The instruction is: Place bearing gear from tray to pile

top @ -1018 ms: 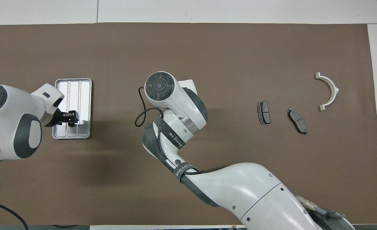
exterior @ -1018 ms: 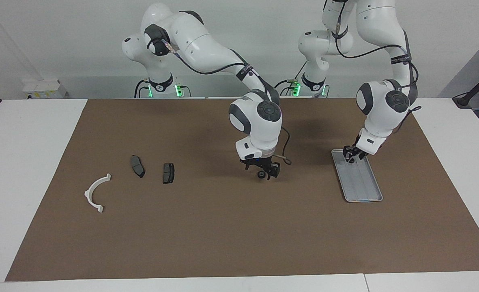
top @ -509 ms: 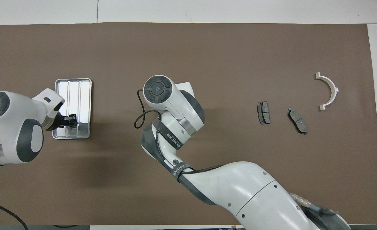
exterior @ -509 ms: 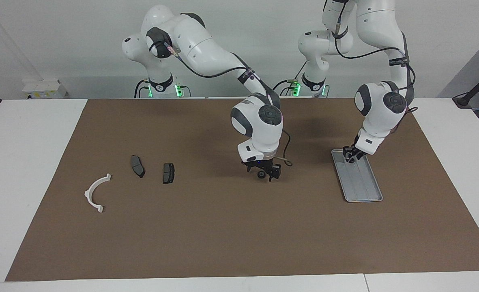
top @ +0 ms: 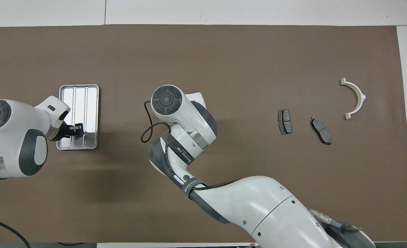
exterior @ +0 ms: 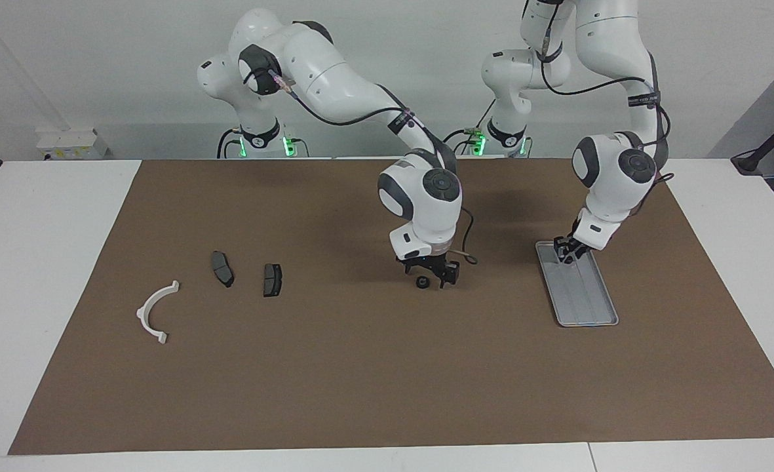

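The bearing gear (exterior: 421, 282), small, dark and round, lies on the brown mat in the middle of the table. My right gripper (exterior: 444, 279) is open just above the mat, with the gear between its fingers, not holding it. In the overhead view my right arm hides both. The silver tray (exterior: 586, 308) (top: 80, 91) lies toward the left arm's end. My left gripper (exterior: 565, 253) (top: 75, 130) hangs over the tray's end nearer the robots. The pile lies toward the right arm's end: a white half-ring bracket (exterior: 143, 312) (top: 360, 96) and two brake pads (exterior: 222, 269) (exterior: 272, 280).
A brown mat (exterior: 360, 380) covers most of the white table. The brake pads also show in the overhead view (top: 284, 121) (top: 321, 130). My right arm reaches across the middle of the mat from its base.
My right gripper has shifted toward the tray and the robots, while the gear stayed where it was on the mat. My left gripper has drawn back slightly over the tray's end.
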`<state>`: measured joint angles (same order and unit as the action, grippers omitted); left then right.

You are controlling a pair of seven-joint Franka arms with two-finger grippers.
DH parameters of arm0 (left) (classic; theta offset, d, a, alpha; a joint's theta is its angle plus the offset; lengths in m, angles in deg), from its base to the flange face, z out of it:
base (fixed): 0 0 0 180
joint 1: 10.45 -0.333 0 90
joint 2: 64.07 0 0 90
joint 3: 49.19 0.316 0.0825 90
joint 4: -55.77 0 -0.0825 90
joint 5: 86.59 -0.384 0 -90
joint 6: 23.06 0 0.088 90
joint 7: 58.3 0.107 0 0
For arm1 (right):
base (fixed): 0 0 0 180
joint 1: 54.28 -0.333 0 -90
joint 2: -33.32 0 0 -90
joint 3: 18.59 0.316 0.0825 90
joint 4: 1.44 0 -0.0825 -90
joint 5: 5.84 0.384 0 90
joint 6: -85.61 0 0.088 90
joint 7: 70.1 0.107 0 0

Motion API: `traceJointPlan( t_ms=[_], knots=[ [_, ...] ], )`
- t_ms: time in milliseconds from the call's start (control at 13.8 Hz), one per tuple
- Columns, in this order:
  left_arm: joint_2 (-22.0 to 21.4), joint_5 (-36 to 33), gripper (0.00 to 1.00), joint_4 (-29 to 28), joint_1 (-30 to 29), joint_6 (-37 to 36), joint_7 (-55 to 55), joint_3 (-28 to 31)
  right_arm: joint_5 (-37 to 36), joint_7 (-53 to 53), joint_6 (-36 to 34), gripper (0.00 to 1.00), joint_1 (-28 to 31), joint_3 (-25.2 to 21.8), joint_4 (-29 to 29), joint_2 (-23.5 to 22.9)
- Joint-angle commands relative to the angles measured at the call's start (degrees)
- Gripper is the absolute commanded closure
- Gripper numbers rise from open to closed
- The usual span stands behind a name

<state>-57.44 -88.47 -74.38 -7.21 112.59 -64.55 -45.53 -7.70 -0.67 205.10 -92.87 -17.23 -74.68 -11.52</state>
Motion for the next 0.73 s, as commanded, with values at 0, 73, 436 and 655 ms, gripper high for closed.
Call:
traceJointPlan(
  t_ms=[0, 73, 436, 655],
  knots=[
    [0.23, 0.56, 0.55, -1.78, -0.87, 3.04, -0.33, -0.76, 0.81, 0.0, 2.58, 0.04, 0.44, 0.48, -1.55, -0.16],
    [0.58, 0.56, 0.56, -1.78, -0.87, 3.39, -0.33, -0.76, 0.81, 0.0, 2.58, 0.05, 0.53, 0.48, -1.55, -0.16],
    [0.67, 0.56, 0.89, -1.78, -0.87, 3.22, -0.33, -0.76, 0.81, 0.0, 1.88, 0.27, 0.79, 0.48, -1.46, -0.16],
    [0.67, 1.17, 0.98, -0.82, -0.78, 2.17, -0.51, -0.76, 0.81, 0.0, 2.32, 0.59, 1.05, 0.48, -1.46, -0.16]
  ],
)
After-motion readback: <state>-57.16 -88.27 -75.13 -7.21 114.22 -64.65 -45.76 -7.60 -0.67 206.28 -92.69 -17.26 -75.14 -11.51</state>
